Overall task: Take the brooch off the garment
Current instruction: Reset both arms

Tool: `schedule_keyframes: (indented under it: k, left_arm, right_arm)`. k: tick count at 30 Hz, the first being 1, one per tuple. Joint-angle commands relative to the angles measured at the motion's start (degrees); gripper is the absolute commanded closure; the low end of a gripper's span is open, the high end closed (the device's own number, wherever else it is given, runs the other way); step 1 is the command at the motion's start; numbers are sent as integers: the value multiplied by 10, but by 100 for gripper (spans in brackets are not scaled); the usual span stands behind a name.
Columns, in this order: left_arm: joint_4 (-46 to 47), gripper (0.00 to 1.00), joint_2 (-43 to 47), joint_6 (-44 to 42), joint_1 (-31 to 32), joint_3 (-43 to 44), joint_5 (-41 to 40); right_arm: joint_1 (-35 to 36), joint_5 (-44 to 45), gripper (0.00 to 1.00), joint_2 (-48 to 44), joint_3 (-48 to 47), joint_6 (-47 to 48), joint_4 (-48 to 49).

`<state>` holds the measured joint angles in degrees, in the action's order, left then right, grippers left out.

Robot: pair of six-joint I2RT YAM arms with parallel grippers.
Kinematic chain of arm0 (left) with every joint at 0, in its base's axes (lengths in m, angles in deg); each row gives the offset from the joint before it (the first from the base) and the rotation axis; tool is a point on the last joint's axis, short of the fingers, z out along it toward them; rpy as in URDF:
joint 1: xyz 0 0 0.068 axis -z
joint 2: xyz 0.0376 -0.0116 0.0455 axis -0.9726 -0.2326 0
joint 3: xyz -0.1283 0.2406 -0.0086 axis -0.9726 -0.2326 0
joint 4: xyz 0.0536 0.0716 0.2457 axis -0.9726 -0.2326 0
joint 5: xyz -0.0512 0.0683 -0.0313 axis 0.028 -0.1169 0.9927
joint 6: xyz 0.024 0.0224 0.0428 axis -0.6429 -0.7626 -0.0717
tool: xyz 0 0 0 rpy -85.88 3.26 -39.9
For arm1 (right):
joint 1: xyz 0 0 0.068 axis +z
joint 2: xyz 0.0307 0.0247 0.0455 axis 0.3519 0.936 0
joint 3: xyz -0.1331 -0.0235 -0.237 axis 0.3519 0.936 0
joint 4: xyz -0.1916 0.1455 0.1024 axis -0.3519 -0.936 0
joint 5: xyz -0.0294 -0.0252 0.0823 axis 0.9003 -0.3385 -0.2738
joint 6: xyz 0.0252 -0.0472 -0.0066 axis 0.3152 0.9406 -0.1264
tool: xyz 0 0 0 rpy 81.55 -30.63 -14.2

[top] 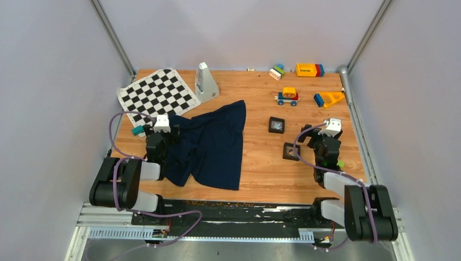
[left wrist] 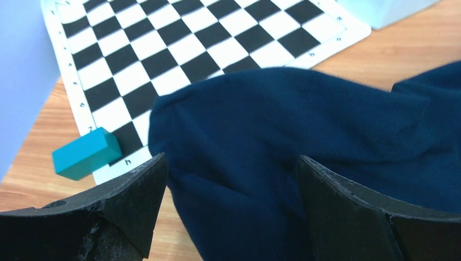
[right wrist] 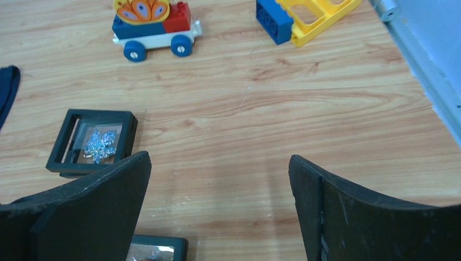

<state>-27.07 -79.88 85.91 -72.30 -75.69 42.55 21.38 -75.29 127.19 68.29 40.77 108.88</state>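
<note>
Navy garment [left wrist: 282, 152] shows between your left gripper's [left wrist: 231, 168] parted jaws (overhead hides that gap), teal block [left wrist: 86, 153] off their left. Your right gripper [right wrist: 217, 168] also gapes, black frame [right wrist: 92, 142] beyond its left jaw.

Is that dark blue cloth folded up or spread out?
Spread out, though rumpled: the garment lies loosely flat on the table, its upper-left edge overlapping the chequered mat.
</note>
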Motion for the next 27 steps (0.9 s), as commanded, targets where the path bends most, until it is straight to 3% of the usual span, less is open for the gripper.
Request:
schedule_keyframes:
  k: [1,6,9,11,20,27]
  left_arm:
    - [24,5,-15,-19,-4,27,18]
    - [36,0,-22,-14,-10,37,18]
    - [38,0,-28,-14,-11,39,18]
    - [34,0,-27,-13,-11,38,17]
    - [30,0,-28,-8,-10,42,2]
    - [11,0,-28,-1,-25,51,35]
  right_arm:
    - [-2,-39,0,91,-25,26,123]
    - [-43,-49,0,153,-33,0,156]
    - [-47,-62,6,168,-16,8,208]
    - [-47,-62,0,160,-22,5,185]
    - [-46,-62,0,157,-22,4,178]
    - [-47,-62,0,157,-22,4,178]
